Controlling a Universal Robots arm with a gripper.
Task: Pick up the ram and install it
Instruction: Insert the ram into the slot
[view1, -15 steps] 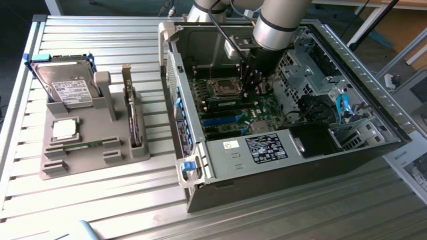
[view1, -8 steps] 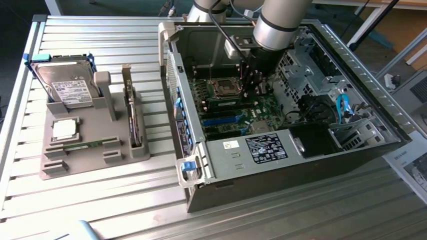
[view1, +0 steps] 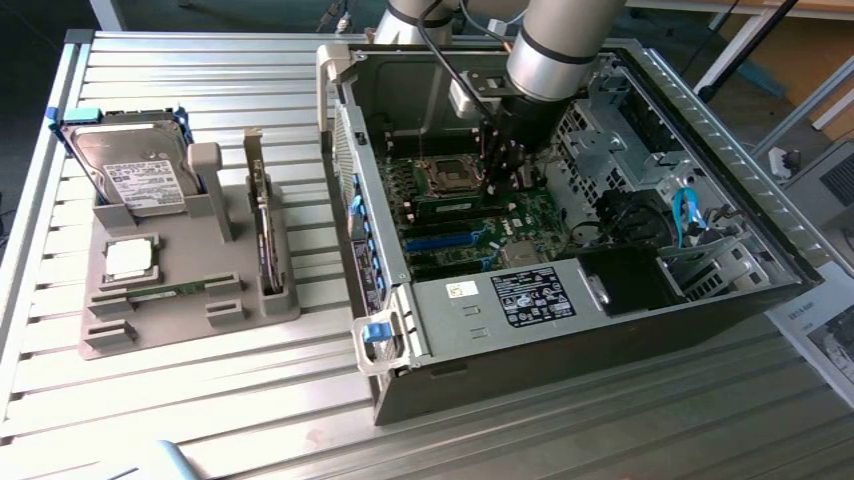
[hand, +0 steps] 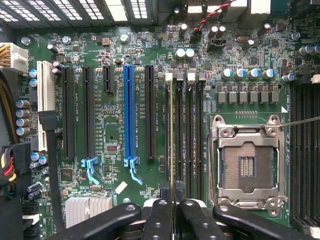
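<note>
Ram (hand: 171, 125) | gripped edge-on by the closed pincer (hand: 175, 192) above the motherboard (hand: 115, 115) memory slots (hand: 189, 130) | risk: seating could be jammed by slight misalignment

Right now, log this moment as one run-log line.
gripper: inside open case, over memory slots | CPU socket: empty | ram: possibly the thin pale edge along one slot, unconfirmed

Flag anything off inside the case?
Nothing stands out: the end effector holds the ram edge-on, in line with the memory slots; the CPU socket is empty, with no visible damage.
</note>
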